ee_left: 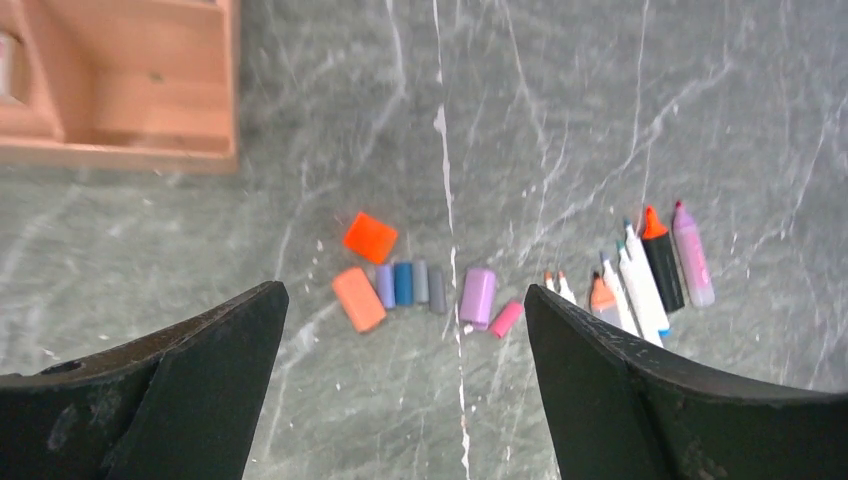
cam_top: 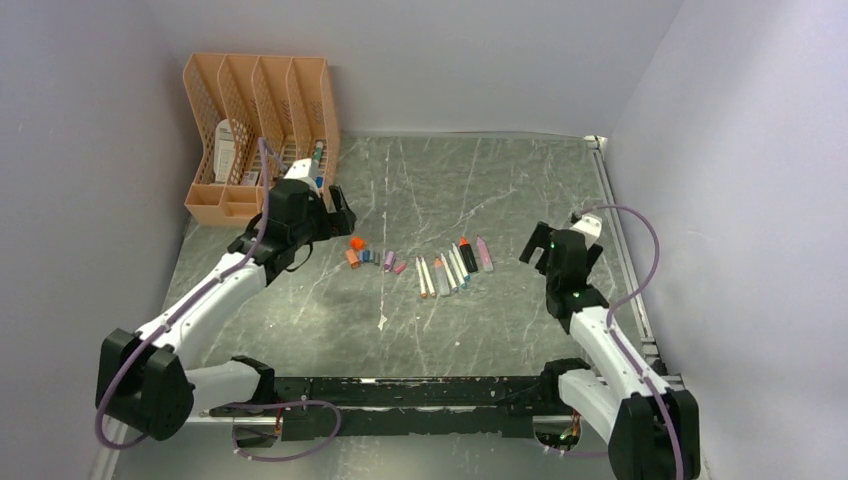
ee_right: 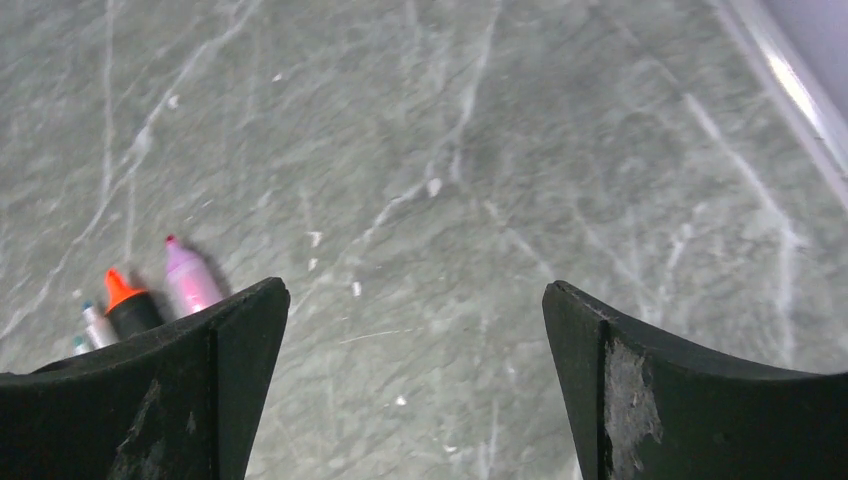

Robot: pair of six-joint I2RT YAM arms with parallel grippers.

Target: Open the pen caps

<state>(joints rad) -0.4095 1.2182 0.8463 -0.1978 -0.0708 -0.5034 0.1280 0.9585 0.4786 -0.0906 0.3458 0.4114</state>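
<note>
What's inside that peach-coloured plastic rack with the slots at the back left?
The peach slotted plastic rack holds a white packet-like item in a left slot and what look like pens in the right slot. The left arm and the slot walls hide the rest.

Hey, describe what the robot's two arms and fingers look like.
Both the left arm and right arm have white links with black joints and a looping purple cable each. The fingers are broad black wedges, scuffed whitish on the right arm's. Small green lights glow on the right arm.
</note>
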